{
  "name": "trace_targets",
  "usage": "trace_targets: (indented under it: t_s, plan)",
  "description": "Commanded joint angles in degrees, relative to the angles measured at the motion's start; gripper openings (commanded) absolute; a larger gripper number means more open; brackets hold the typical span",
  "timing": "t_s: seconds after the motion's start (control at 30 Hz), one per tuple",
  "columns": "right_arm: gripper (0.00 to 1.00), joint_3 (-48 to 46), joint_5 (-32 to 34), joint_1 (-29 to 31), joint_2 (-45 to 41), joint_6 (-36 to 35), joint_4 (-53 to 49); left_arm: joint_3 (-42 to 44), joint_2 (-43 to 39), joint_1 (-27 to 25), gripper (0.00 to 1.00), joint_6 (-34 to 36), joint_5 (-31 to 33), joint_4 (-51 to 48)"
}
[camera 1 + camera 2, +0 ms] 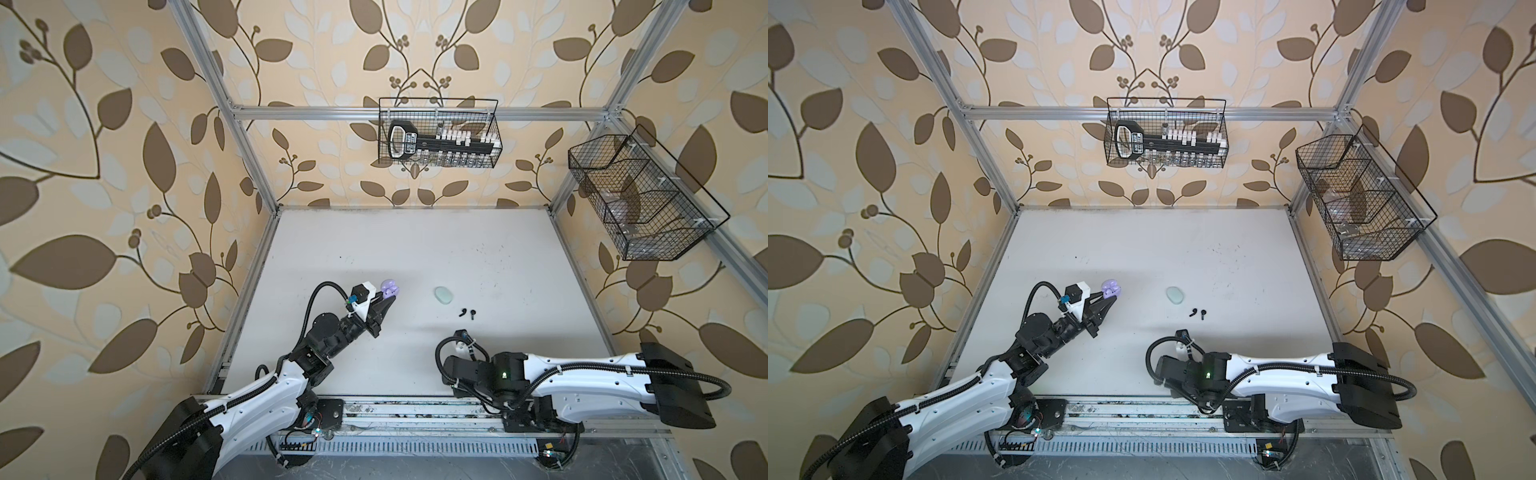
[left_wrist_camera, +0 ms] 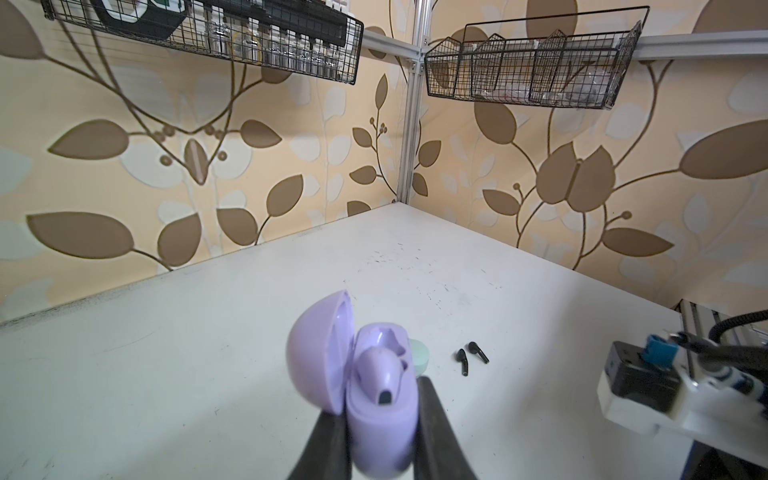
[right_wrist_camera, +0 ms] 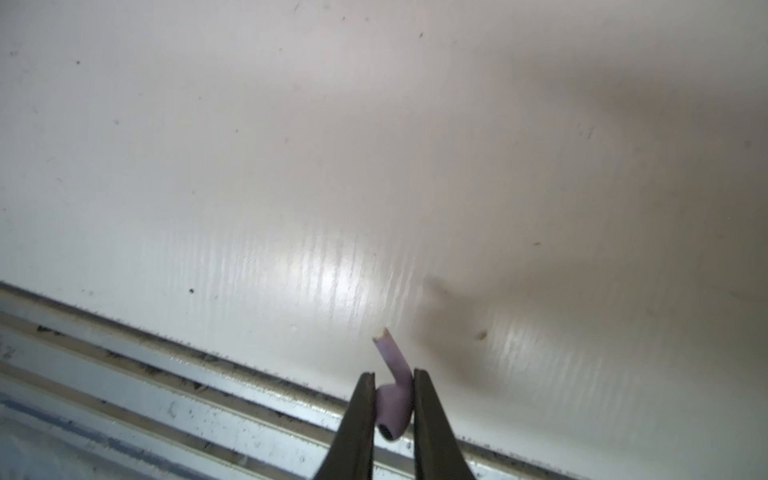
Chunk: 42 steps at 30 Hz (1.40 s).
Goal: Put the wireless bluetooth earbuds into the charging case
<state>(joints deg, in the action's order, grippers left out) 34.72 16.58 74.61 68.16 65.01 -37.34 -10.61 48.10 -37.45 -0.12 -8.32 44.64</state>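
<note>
Mint case (image 1: 443, 295) lies near two black earbuds (image 1: 461, 311) on the white table (image 1: 415, 249).

My left arm (image 1: 257, 395) and right arm (image 1: 582, 370) are wearing smooth white shells dotted with small dark screw holes, and black motor housings are joining them. Black ribbed hoses (image 1: 329, 284) are looping alongside under white ties. A green light (image 1: 504, 375) is glowing, and dark tapered fingers (image 3: 362, 419) are finishing each wrist.
</note>
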Motion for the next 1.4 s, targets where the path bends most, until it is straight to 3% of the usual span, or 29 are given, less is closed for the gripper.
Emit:
trace_targets:
  t_s: [0.0,0.6,0.9,1.37]
  plan:
    - [0.17,3.16,0.63,-2.80,2.93,-7.29,-1.92,0.17,-0.64,0.00,0.00,1.00,1.25,2.29]
    - [0.23,8.26,0.62,-4.30,16.06,-13.99,-1.63,0.41,-0.96,0.01,0.00,0.65,2.54,2.09]
    - [0.42,7.73,3.26,-2.30,15.55,-11.46,-4.79,0.46,-1.00,0.01,0.00,0.75,2.91,2.12]
    - [0.45,3.69,3.74,-0.30,14.37,-8.60,-4.31,0.33,-0.55,0.01,0.00,0.44,2.24,2.55]
